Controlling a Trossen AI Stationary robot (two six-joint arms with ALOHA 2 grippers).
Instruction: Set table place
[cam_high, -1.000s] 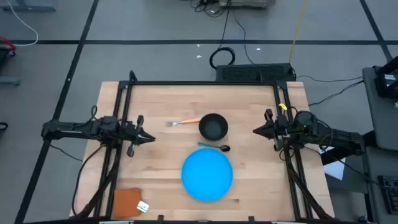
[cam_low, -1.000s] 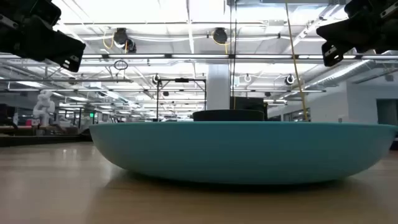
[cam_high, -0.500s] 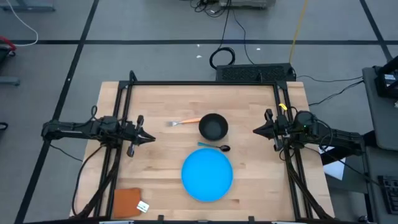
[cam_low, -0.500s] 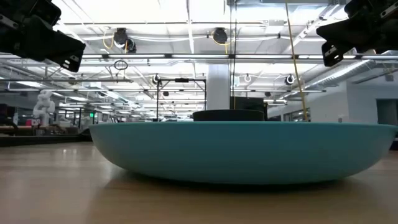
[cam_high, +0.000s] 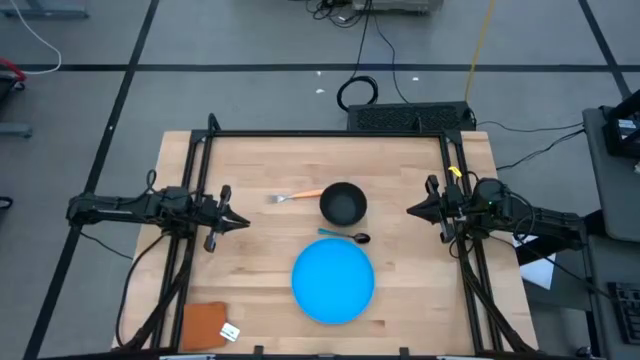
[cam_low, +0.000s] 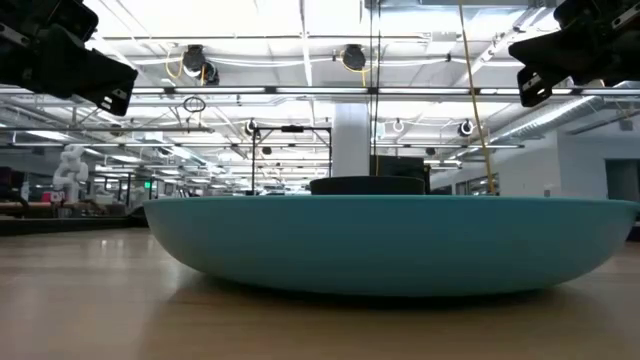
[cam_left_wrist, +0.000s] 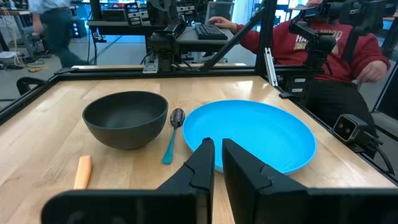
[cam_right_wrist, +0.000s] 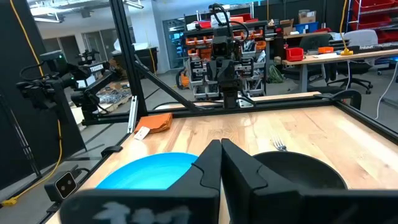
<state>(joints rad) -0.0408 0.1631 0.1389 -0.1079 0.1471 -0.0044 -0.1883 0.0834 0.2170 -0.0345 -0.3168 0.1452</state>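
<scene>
The bright-blue plate (cam_high: 333, 282) lies flat on the light-wood table (cam_high: 260, 270), near its front middle. Behind it stands the black bowl (cam_high: 343, 203). The orange-handled fork (cam_high: 295, 196) lies left of the bowl. The teal-handled spoon (cam_high: 345, 236) lies between bowl and plate. My left gripper (cam_high: 246, 222) hovers at the table's left side, pointing level toward the middle, fingers nearly together with only a thin slit (cam_left_wrist: 217, 146) and nothing between them. My right gripper (cam_high: 409, 211) hovers at the right side, shut (cam_right_wrist: 219, 144) and empty.
A brown-orange square with a white tag (cam_high: 208, 324) lies at the near left corner. A black frame rail (cam_high: 330, 134) runs along the table's edges. Beyond the table, a person in a red top (cam_left_wrist: 323, 37) sits and another (cam_left_wrist: 53, 25) stands farther off.
</scene>
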